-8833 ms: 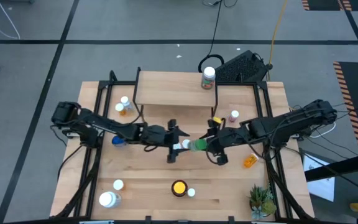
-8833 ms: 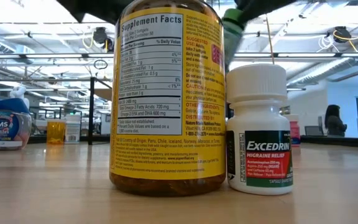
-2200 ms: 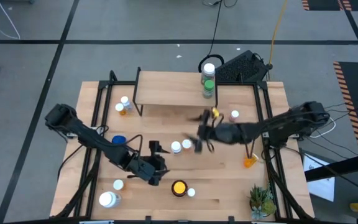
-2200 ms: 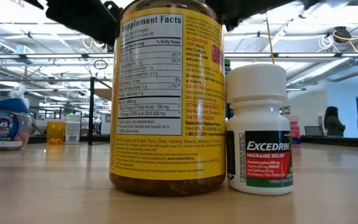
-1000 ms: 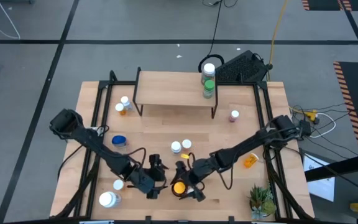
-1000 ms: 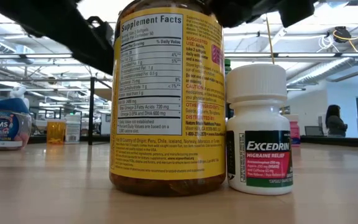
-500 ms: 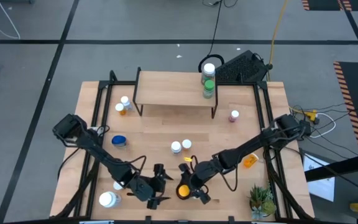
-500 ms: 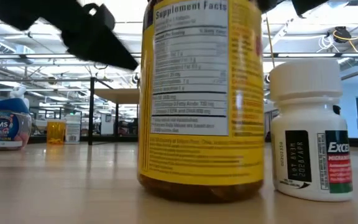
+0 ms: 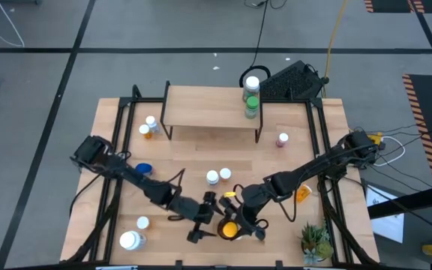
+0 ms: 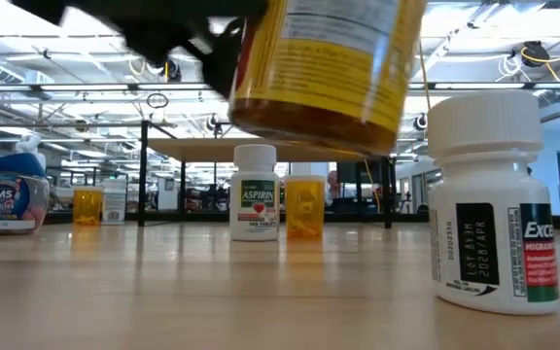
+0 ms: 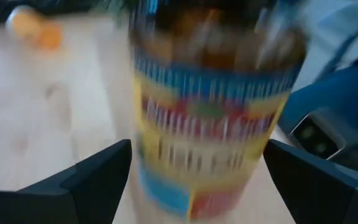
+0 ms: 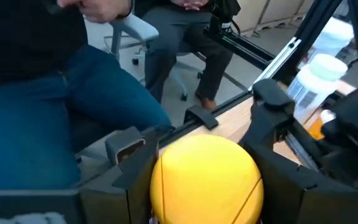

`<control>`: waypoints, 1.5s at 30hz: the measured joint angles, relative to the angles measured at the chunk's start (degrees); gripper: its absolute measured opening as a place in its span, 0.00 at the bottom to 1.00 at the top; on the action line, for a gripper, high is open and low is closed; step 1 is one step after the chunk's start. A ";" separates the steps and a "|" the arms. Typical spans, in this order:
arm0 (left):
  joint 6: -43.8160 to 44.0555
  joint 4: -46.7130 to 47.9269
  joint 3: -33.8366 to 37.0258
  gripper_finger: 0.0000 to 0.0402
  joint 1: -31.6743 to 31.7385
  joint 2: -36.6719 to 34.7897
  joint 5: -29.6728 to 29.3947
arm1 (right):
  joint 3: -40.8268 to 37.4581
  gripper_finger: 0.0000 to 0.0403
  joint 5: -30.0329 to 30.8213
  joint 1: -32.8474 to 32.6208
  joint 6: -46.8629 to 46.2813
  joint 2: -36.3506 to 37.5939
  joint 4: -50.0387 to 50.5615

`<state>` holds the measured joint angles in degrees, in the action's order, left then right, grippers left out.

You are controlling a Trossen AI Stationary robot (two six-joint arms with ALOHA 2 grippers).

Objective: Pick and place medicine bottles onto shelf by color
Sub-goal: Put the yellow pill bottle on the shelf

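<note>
Right gripper (image 9: 231, 227) clamped on the yellow-lidded jar (image 10: 327, 68), raised and tilted; left gripper (image 9: 199, 226) just beside, fingers spread wide, empty; shelf (image 9: 208, 107) lay well beyond.

Blurred close-up of a large amber bottle (image 11: 213, 106) with a yellow, blue and red label, standing ahead between the left gripper (image 11: 197, 186)'s two dark fingers (image 11: 89, 180), spread wide to either side of it. Light wooden tabletop (image 11: 48, 118) beneath. Small orange bottle (image 11: 35, 28) lying farther off on the wood. Blue trouser leg (image 11: 347, 93) of a seated person beyond the table edge.
</note>
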<state>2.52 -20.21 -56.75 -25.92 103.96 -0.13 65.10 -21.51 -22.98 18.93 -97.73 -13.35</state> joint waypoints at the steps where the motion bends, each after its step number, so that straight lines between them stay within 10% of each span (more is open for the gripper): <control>1: -0.91 -1.49 0.00 0.92 0.83 0.00 2.55 | 0.00 0.50 0.20 0.00 0.98 0.07 0.15; 16: -2.25 -4.14 -0.02 0.92 4.78 -0.13 19.20 | -0.02 0.51 -0.23 0.23 11.80 -0.02 -2.24; 26: 2.52 -3.88 -0.02 0.76 4.58 -0.13 19.51 | -0.04 0.51 0.10 0.26 18.54 -0.02 -1.97; 36: 3.41 -3.42 0.03 0.89 4.42 -0.15 18.74 | -0.13 0.51 3.68 0.11 23.60 -0.02 -1.25; 45: 1.71 -2.79 0.09 0.70 3.92 -0.04 12.49 | -0.11 0.52 4.92 0.09 21.95 0.18 1.79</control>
<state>4.23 -23.01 -56.66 -22.00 103.92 12.36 64.99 -16.58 -22.90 40.87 -97.56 -11.55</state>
